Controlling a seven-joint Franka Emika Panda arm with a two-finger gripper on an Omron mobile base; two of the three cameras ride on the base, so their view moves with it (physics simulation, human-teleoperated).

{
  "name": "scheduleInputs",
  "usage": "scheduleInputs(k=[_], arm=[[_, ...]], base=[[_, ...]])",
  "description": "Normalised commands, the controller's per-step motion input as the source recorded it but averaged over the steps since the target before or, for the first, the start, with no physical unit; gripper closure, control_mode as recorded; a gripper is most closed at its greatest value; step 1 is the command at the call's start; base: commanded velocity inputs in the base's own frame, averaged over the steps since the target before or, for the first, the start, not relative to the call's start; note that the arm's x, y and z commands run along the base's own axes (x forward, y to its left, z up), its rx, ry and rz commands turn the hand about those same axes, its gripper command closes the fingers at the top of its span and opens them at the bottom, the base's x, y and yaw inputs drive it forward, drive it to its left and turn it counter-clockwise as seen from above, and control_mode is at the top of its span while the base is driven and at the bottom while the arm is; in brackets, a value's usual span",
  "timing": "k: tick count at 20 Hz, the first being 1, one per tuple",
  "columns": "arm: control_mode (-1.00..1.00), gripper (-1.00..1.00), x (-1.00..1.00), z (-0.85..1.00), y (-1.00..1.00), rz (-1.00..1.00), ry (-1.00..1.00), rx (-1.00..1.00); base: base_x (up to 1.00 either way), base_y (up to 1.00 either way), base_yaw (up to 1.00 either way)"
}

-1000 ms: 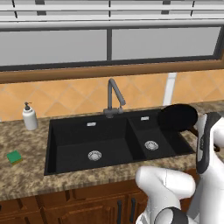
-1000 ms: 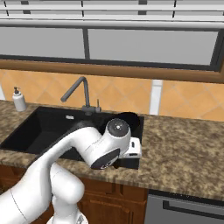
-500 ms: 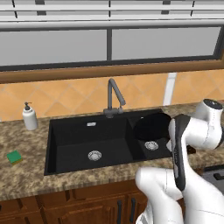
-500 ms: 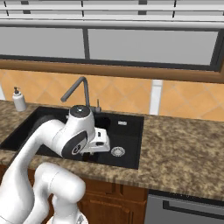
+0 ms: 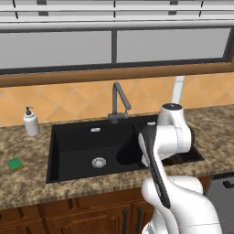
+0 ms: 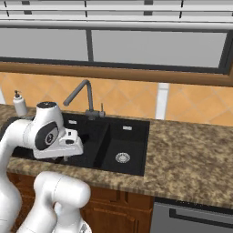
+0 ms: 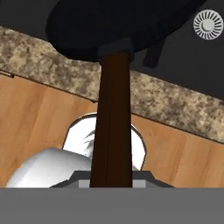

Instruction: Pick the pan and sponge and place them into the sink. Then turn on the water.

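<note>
The black pan [image 5: 129, 153] hangs tilted above the right part of the sink's large basin [image 5: 77, 147]. In the hand view its dark brown handle [image 7: 113, 118] runs up from my gripper [image 7: 112, 180] to the round pan body [image 7: 118, 24]. The gripper is shut on that handle. The pan body is over the sink, with a silver drain [image 7: 208, 24] beyond it. The green sponge [image 5: 15, 163] lies on the counter left of the sink. The dark grey faucet [image 5: 118, 99] stands behind the basin divider, and no stream comes from it.
A white soap dispenser [image 5: 30, 122] stands at the back left of the counter. The small basin [image 6: 124, 145] with its drain [image 6: 122, 157] lies right of the faucet [image 6: 81, 93]. Speckled counter [image 6: 191, 159] stretches to the right. Wooden cabinet fronts [image 7: 39, 113] are below the counter edge.
My arm has swung left with the pan, carrying it from the small basin to over the large basin.
</note>
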Motion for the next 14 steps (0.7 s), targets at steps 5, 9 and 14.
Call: scheduleInputs(k=[5,9,14], arm=[[-1.00,1.00,0.32,0.00,1.00,0.04,0.26,-0.09],[-1.00,1.00,0.75,0.00,0.77,0.12,0.15,-0.03],[-1.00,1.00,0.94,0.00,0.55,0.14,0.02,0.00]], base=[[0.00,0.00,0.00],[0.00,0.00,0.00],[0.00,0.00,0.00]])
